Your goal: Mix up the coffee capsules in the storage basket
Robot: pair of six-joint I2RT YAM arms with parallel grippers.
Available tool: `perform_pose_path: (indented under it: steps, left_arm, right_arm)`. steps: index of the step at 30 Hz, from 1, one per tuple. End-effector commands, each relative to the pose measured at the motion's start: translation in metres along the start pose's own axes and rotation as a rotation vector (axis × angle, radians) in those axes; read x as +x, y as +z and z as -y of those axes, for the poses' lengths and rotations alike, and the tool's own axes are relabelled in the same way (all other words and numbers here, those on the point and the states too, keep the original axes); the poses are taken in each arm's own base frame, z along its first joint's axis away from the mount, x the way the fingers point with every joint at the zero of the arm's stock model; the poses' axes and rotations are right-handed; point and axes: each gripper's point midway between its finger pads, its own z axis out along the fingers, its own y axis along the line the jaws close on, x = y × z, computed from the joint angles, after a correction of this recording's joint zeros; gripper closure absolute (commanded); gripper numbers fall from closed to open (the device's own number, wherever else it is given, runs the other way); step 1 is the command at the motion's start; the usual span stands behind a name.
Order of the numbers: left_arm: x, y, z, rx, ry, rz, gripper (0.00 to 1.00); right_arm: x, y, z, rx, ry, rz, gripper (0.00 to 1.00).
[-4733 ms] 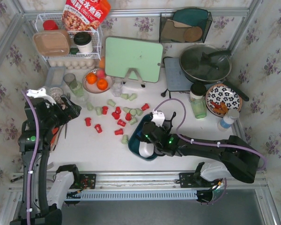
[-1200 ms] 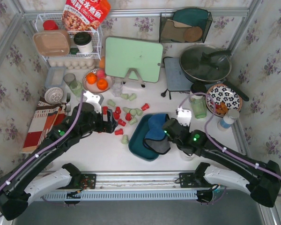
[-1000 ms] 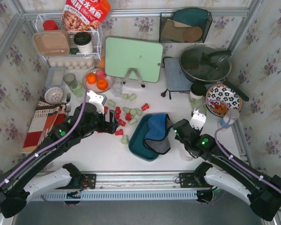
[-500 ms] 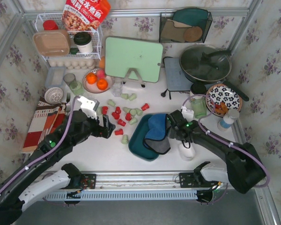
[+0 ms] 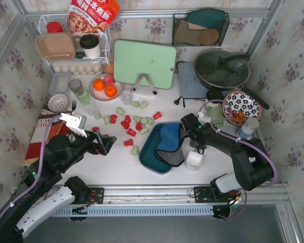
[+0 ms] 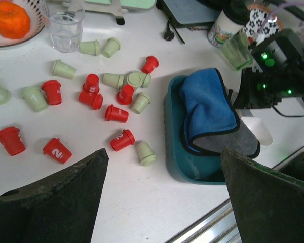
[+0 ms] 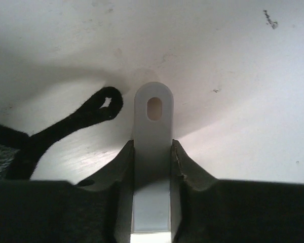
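So the left tool [image 6: 164,162] is spread wide with nothing between its fingers. From above it sits [image 5: 104,144] over the white bench [image 5: 116,164], at the left edge of the capsule scatter.

The small tapered red and pale green coffee capsules [image 6: 116,113] are strewn over the bench to the left of the basket, most tipped on their sides. One pale green capsule [image 6: 146,153] lies just beside the basket's left wall, not touching as far as I can tell. Every capsule I can make out is out on the bench.

The dark teal shallow plastic storage basket [image 5: 148,152] sits mid-bench, and a folded blue cloth with a grey underside [image 5: 169,140] fills most of it and hangs over the right rim.

The right tool [image 7: 152,147] is clamped together on a flat white plastic tab with an oval hole near its tip [image 7: 153,121]. A thin black loop [image 7: 104,104] lies just left of that tab. From above, this tool [image 5: 195,147] is at the basket's right side, right over a rounded white plastic piece [image 5: 194,160]. Can't tell what that piece is.
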Motion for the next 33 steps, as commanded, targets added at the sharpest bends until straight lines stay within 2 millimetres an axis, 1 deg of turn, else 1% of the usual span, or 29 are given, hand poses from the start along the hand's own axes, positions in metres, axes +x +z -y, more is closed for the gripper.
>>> perform_pose_path:
  steps: [1,3,6,8,10,12,14,16,18,19,21,24,27,29,30,33]
  left_arm:
    - [-0.009,-0.006,-0.004,-0.024,-0.028,0.053,0.05]
    - [-0.008,-0.006,-0.007,-0.038,-0.028,0.057,0.05]
    - [-0.008,-0.005,-0.011,-0.057,-0.026,0.058,0.05]
    - [-0.007,-0.003,-0.013,-0.070,-0.023,0.053,0.05]
    - [-0.005,-0.001,-0.015,-0.081,-0.019,0.044,0.05]
    - [-0.003,0.003,-0.016,-0.089,-0.014,0.035,0.05]
    - [-0.001,0.006,-0.017,-0.098,-0.012,0.025,0.05]
    - [0.001,0.009,-0.018,-0.103,-0.010,0.013,0.05]
    - [0.002,0.012,-0.017,-0.101,-0.009,0.004,0.05]
    - [0.004,0.014,-0.017,-0.101,-0.009,-0.001,0.05]
    - [0.004,0.015,-0.017,-0.099,-0.010,-0.005,0.05]
    - [0.005,0.018,-0.016,-0.095,-0.007,-0.007,0.05]
    - [0.006,0.023,-0.014,-0.080,0.003,-0.005,0.05]
    - [0.008,0.029,-0.011,-0.065,0.010,-0.013,0.05]
    - [0.009,0.032,-0.010,-0.059,0.014,-0.016,0.05]
    - [0.014,0.045,-0.008,-0.054,0.023,-0.048,0.05]
  right_arm:
    - [0.005,-0.004,0.021,0.083,0.029,0.001,1.00]
    - [-0.003,-0.010,0.028,0.113,0.079,0.037,1.00]
    - [-0.021,-0.026,0.051,0.202,0.155,0.114,1.00]
    - [-0.044,-0.039,0.074,0.278,0.244,0.212,1.00]
    - [-0.065,-0.052,0.094,0.316,0.337,0.297,1.00]
    - [-0.077,-0.056,0.122,0.372,0.457,0.342,1.00]
    - [-0.080,-0.054,0.143,0.394,0.592,0.358,1.00]
    - [-0.081,-0.051,0.154,0.381,0.694,0.379,1.00]
    - [-0.080,-0.052,0.169,0.390,0.815,0.406,0.95]
    - [-0.078,-0.050,0.175,0.393,0.861,0.411,0.94]
    - [-0.075,-0.048,0.194,0.417,0.959,0.419,0.94]
    - [-0.067,-0.042,0.218,0.450,1.077,0.410,0.93]
    - [-0.062,-0.033,0.228,0.457,1.150,0.403,0.90]
    - [-0.058,-0.027,0.232,0.470,1.187,0.397,0.86]
    - [-0.059,-0.023,0.232,0.468,1.200,0.400,0.82]
    - [-0.055,-0.004,0.228,0.440,1.225,0.356,0.78]
